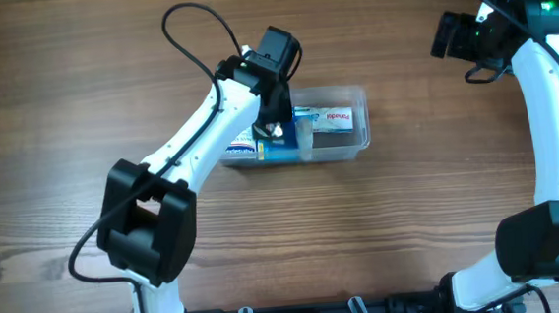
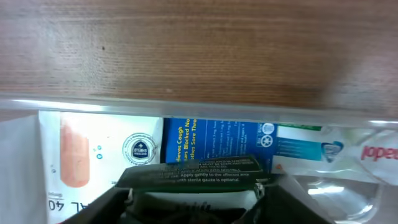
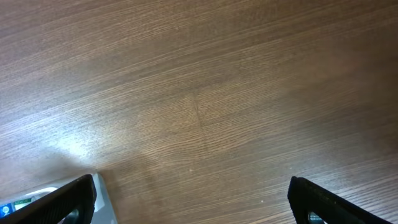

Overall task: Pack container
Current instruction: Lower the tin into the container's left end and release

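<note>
The clear plastic container (image 1: 362,95) stands at the table's middle and holds several small boxes: a white and red one (image 1: 336,120), a blue one (image 1: 281,152) and a white one at its left end (image 1: 239,153). My left gripper (image 1: 276,127) is over the container's left part, shut on a dark green and white box (image 2: 199,175) held just above the packed boxes. The left wrist view shows the container rim (image 2: 186,111), a white box with an orange mark (image 2: 87,155) and the blue box (image 2: 211,140) below. My right gripper (image 3: 193,199) is open and empty over bare wood.
The wooden table (image 1: 78,101) surrounds the container. The right arm (image 1: 552,108) stands along the right edge, its gripper (image 1: 452,36) at the back right. A corner of the container (image 3: 102,198) shows at the lower left of the right wrist view.
</note>
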Controlling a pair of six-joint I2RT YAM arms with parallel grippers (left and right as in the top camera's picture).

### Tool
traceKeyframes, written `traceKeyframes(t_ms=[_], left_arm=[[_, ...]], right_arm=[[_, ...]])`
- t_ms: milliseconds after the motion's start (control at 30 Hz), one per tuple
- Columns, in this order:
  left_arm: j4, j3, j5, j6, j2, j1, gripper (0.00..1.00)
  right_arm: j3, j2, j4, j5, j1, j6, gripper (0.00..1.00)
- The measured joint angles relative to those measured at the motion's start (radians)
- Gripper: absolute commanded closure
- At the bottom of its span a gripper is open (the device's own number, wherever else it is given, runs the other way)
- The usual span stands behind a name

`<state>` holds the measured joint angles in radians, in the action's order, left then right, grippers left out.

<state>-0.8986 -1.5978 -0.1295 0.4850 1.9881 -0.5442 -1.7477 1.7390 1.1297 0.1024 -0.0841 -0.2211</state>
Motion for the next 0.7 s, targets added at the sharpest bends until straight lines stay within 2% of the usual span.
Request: traceKeyframes(t_ms=[100, 200, 333, 400, 467, 500, 533, 567, 600, 700], left_arm=[[0.0, 0.0, 0.004, -0.001, 0.001, 0.0, 0.21], [-0.014, 0.0, 0.004, -0.002, 0.001, 0.0, 0.21], [-0.022, 0.0, 0.004, -0.002, 0.001, 0.0, 0.28], [-0.022, 0.0, 0.004, -0.003, 0.001, 0.0, 0.37], [-0.022, 0.0, 0.005, 0.0, 0.001, 0.0, 0.52], [-0.021, 0.0, 0.006, 0.004, 0.001, 0.0, 0.63], [-0.021, 0.0, 0.008, 0.002, 0.001, 0.0, 0.8], [-0.019, 0.0, 0.008, 0.009, 0.001, 0.0, 0.92], [-0.017, 0.0, 0.008, 0.023, 0.001, 0.0, 0.96], [0.007, 0.0, 0.008, 0.05, 0.001, 0.0, 0.96]], right_arm=[[0.0, 0.0, 0.0, 0.0, 0.0, 0.0, 0.0], [0.0, 0.0, 0.0, 0.0, 0.0, 0.0, 0.0], [0.0, 0.0, 0.0, 0.0, 0.0, 0.0, 0.0], [0.0, 0.0, 0.0, 0.0, 0.0, 0.0, 0.0], [0.0, 0.0, 0.0, 0.0, 0.0, 0.0, 0.0], [0.0, 0.0, 0.0, 0.0, 0.0, 0.0, 0.0], [0.0, 0.0, 0.0, 0.0, 0.0, 0.0, 0.0], [0.0, 0.0, 0.0, 0.0, 0.0, 0.0, 0.0], [0.0, 0.0, 0.0, 0.0, 0.0, 0.0, 0.0], [0.0, 0.0, 0.0, 0.0, 0.0, 0.0, 0.0]])
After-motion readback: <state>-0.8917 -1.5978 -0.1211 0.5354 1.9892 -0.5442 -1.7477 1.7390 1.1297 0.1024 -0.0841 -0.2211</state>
